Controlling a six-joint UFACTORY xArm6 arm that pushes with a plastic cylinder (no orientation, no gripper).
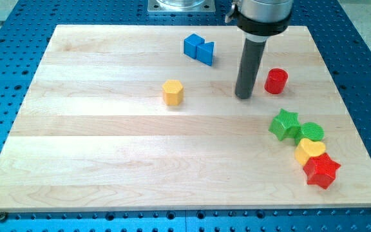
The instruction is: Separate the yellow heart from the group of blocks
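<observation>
The yellow heart lies at the view's lower right, wedged in a cluster: a green round block touches it above, a red star touches it below, and a green star sits to the upper left. My tip rests on the board well above and to the left of this cluster, just left of a red cylinder. The tip touches no block.
A yellow hexagonal block stands alone near the board's middle. Two blue blocks sit together near the view's top. The wooden board lies on a blue perforated table; the cluster is near the board's right edge.
</observation>
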